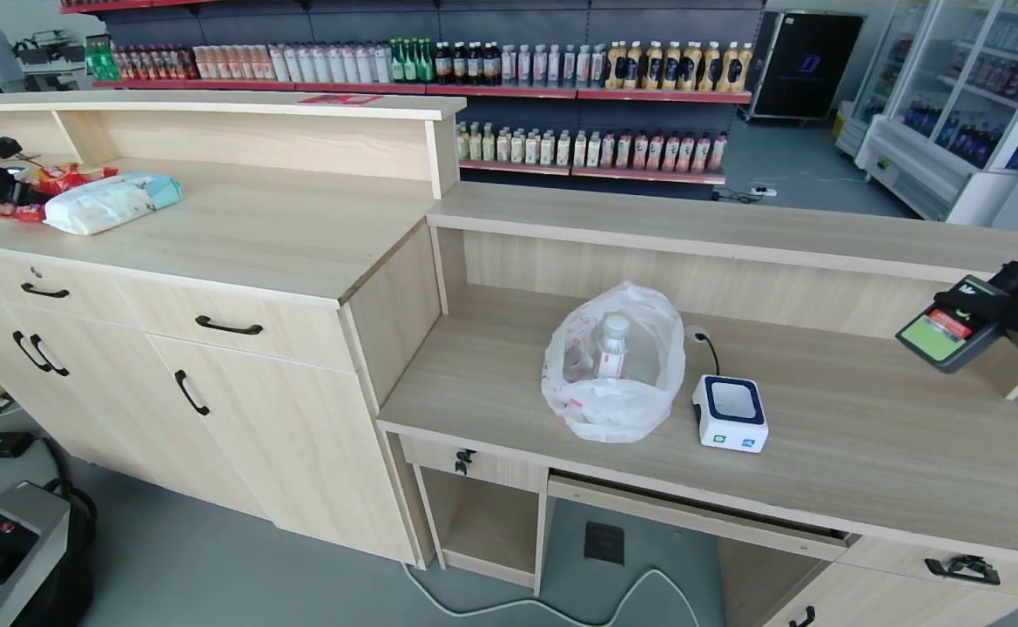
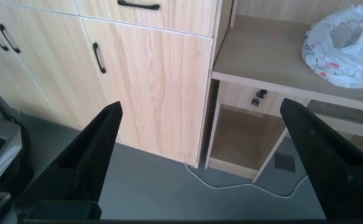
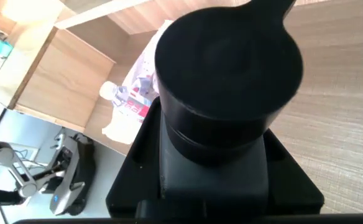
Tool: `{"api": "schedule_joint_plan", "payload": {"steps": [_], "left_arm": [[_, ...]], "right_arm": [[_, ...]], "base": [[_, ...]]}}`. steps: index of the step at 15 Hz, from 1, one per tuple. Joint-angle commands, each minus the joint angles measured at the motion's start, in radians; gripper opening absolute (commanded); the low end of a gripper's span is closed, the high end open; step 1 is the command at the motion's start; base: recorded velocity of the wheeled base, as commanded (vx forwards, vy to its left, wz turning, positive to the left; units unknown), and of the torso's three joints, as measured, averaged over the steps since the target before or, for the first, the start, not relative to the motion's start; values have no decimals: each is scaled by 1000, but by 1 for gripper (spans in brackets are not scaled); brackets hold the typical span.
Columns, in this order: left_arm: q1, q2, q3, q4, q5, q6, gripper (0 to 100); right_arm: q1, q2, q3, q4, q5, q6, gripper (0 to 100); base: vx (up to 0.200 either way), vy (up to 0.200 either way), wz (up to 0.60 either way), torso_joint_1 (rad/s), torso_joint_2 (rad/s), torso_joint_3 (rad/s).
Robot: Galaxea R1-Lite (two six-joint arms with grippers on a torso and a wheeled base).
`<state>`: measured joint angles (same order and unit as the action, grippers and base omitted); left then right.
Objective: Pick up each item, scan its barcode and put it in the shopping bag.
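Pale wooden table (image 1: pixel 866 435) carries a white plastic shopping bag (image 1: pixel 615 409) beside a white scanner box (image 1: pixel 731 416). Jaws of the right gripper (image 1: pixel 987 315) clamp a dark green-labelled bottle (image 1: pixel 940 335); those of the left gripper (image 2: pixel 200 106) stand apart.

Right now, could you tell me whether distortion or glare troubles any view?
Head view: fridge uprights lean, wide-angle style, its glass glaring; the right gripper's green-labelled bottle is evenly lit. Right wrist view: a black shape hides part of the shopping bag.
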<state>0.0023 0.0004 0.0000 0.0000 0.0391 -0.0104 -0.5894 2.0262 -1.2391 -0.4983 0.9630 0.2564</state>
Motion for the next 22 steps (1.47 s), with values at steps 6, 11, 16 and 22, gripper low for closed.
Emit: {"api": "schedule_joint_plan", "payload": {"steps": [6, 11, 16, 22], "left_arm": [[-1, 0, 0, 0, 1, 0, 100], [1, 0, 0, 0, 1, 0, 100], [-1, 0, 0, 0, 1, 0, 100], [1, 0, 0, 0, 1, 0, 100]], "right_arm": [[63, 164, -31, -8, 89, 23, 0], [115, 215, -34, -48, 91, 21, 0], [161, 244, -45, -108, 91, 24, 0], [128, 295, -57, -163, 89, 23, 0]], "base": [[0, 0, 0, 0, 0, 0], [0, 0, 0, 0, 0, 0], [0, 0, 0, 0, 0, 0], [0, 0, 0, 0, 0, 0]]}}
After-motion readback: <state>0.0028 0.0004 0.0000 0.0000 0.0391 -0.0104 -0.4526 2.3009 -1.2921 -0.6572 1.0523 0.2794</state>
